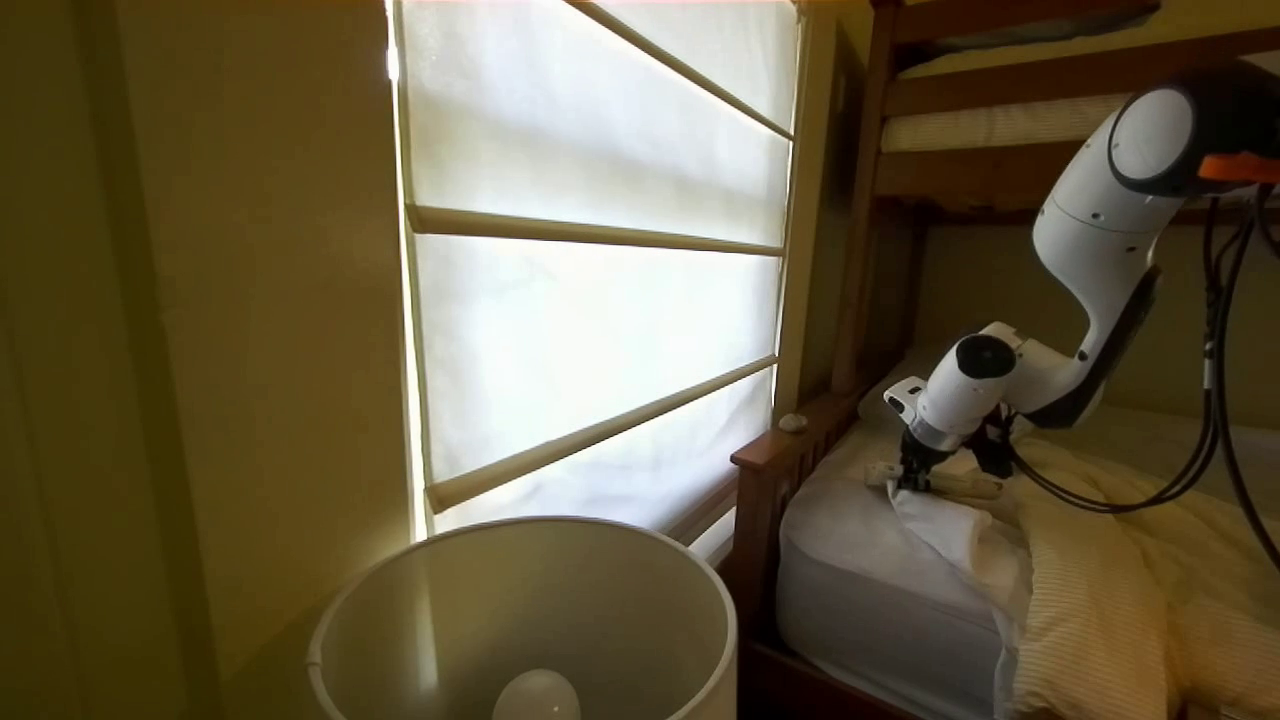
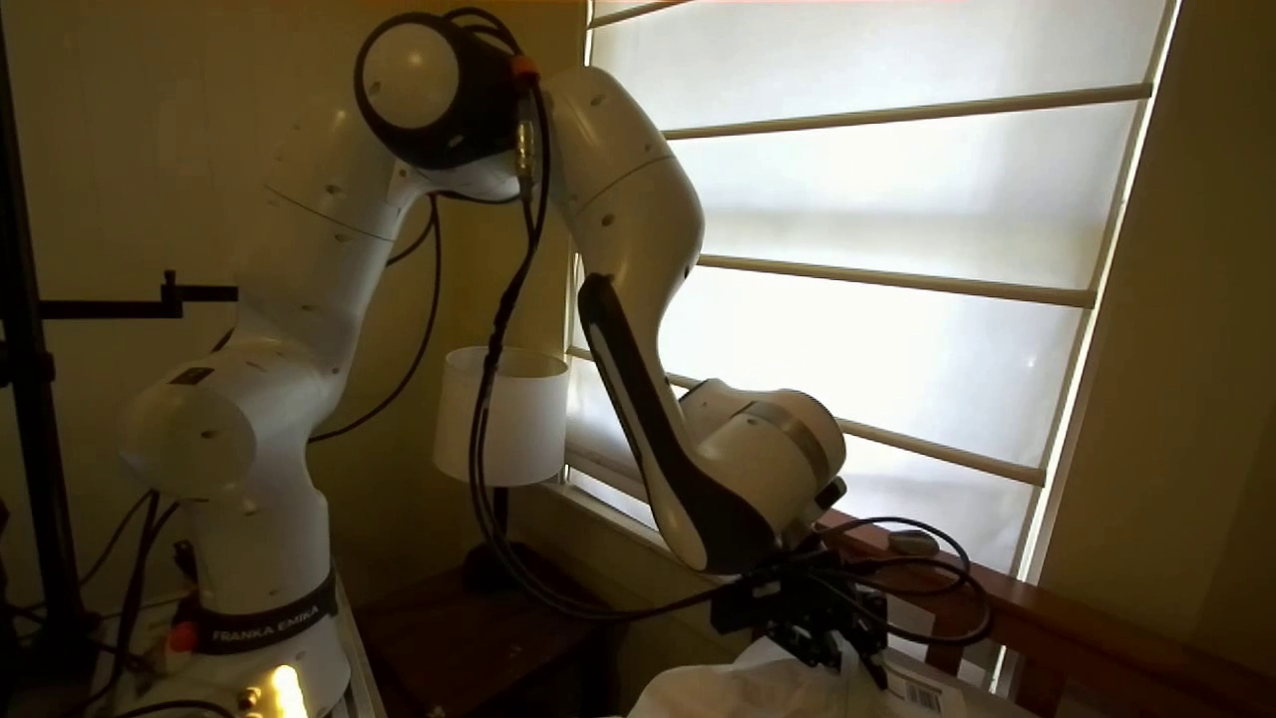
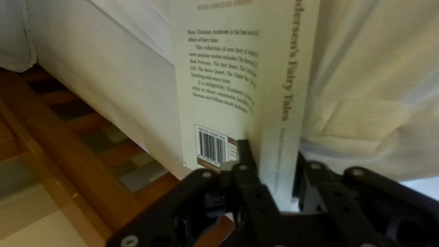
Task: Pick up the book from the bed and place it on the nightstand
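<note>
Hand (image 3: 272, 161) drawn in narrow and holding the book (image 3: 219, 68), its two black fingers (image 3: 245, 161) set on either side of the spine near one end; the lettering there reads in part "Fairy Tales". Cream-colored, the book reaches outward from the hand, spine and back cover turned to the wrist view, over the bed (image 1: 880, 580); whether it bears on the bed or hangs just clear cannot be told. White cloth (image 1: 945, 525) gathers directly below the hand, and rumpled cream bedding (image 1: 1100, 570) lies just beside it. The white mattress (image 3: 113, 79) extends under the hand to its edge, with the brown wooden frame (image 1: 765, 480) past it. Near the hand, a small pale rounded object (image 1: 793, 423) rests on top of the frame. Above the hand rises the white arm (image 2: 638, 189), jointed, with black cables (image 2: 506, 299) running along it. Beyond the hand, in an exterior view, hangs a pale blind (image 2: 897, 359), lit from behind. Well apart from the hand stands the nightstand (image 2: 449, 648), dark brown and wooden, bearing a lamp (image 2: 533, 429) with a white drum shade.
</note>
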Controlling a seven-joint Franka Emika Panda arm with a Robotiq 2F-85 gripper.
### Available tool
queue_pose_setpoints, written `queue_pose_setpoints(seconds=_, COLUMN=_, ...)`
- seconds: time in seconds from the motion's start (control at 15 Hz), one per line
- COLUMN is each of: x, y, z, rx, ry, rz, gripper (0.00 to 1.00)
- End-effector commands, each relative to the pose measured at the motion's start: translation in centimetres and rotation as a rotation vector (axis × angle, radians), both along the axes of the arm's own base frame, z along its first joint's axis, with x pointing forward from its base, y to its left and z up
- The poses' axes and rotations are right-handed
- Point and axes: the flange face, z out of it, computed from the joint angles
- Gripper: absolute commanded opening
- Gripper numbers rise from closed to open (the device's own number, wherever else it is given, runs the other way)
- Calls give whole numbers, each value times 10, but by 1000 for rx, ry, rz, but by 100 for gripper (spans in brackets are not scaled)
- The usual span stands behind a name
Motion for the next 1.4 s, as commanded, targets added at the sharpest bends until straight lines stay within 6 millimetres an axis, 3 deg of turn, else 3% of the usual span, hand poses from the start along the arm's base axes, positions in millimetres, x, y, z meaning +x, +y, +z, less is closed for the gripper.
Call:
queue_pose_setpoints(seconds=0.0, x=14, y=30, z=-4, rx=81, ry=25, rz=67, gripper=51)
queue_pose_setpoints(seconds=0.07, x=15, y=30, z=-4, rx=78, ry=29, rz=63, gripper=52)
queue_pose_setpoints(seconds=0.33, x=20, y=60, z=-15, rx=140, ry=52, rz=84, gripper=79)
queue_pose_setpoints(seconds=0.53, x=15, y=68, z=-21, rx=119, ry=79, rz=44, gripper=99)
queue_pose_setpoints(seconds=0.73, x=10, y=69, z=-9, rx=51, ry=61, rz=-68, gripper=100)
queue_pose_setpoints(seconds=1.0, x=-12, y=66, z=24, rx=-28, ry=7, rz=-129, gripper=100)
queue_pose_setpoints(seconds=1.33, x=-32, y=49, z=14, rx=-125, ry=50, rz=-201, gripper=100)
